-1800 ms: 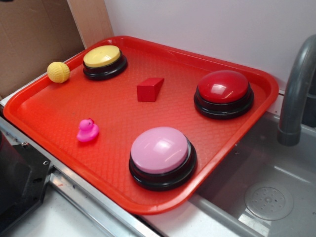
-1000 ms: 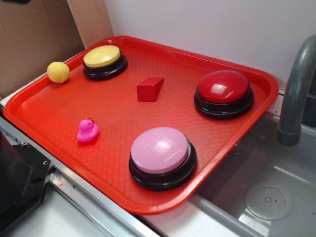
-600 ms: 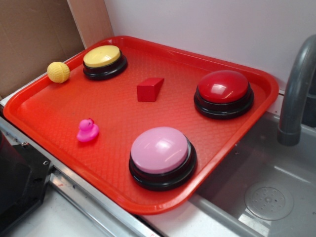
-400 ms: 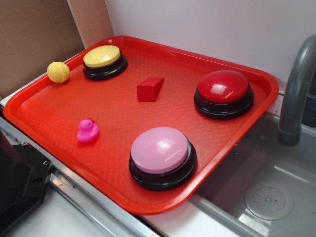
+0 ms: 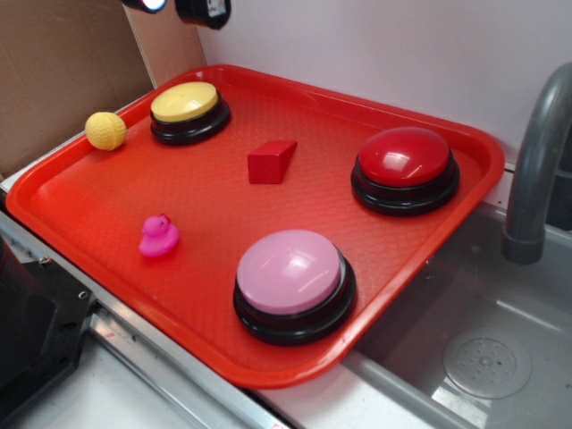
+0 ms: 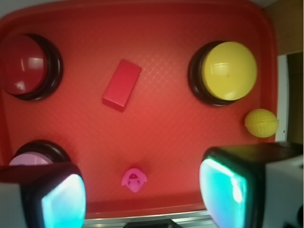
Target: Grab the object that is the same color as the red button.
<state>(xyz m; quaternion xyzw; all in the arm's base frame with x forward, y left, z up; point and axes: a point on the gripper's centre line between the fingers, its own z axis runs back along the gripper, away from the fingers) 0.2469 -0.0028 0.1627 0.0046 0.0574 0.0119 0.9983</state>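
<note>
The gripper [image 6: 142, 187], fingers spread apart and empty, hangs high over the big red plastic tray [image 5: 80, 192], apparently to survey one matte red wedge block [image 5: 271, 162] near its middle, left of the glossy dark-red dome button [image 5: 404, 158], among three buttons, one pink rubber duck [image 5: 158, 237] and one yellow ball [image 5: 105, 130].

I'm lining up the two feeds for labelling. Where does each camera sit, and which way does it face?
Exterior: off one tray corner, raised, looking obliquely down; only dark robot parts at the top edge.
Wrist: on the arm, high, looking straight down; open gripper fingers frame the bottom.
Shared: red block, red button, pink duck.
</note>
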